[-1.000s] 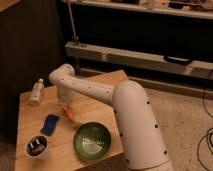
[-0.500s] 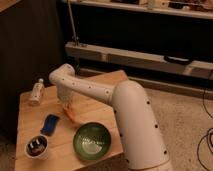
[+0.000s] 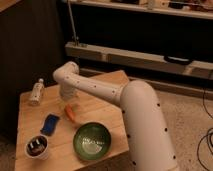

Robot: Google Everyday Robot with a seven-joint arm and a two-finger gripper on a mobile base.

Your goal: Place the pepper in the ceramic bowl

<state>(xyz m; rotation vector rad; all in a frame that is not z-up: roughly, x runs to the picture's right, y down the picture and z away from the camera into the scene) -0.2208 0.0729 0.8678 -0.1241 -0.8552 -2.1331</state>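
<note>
Pepper (image 3: 70,112) diagonal beneath end effector (image 3: 68,98)

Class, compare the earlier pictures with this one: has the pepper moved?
No. The pepper sits at the same spot up-left of the ceramic bowl, no nearer its rim than before. The hand is just above it.

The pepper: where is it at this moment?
In the camera view the pepper is just under the gripper, right of the blue sponge, up-left of the green bowl.
</note>
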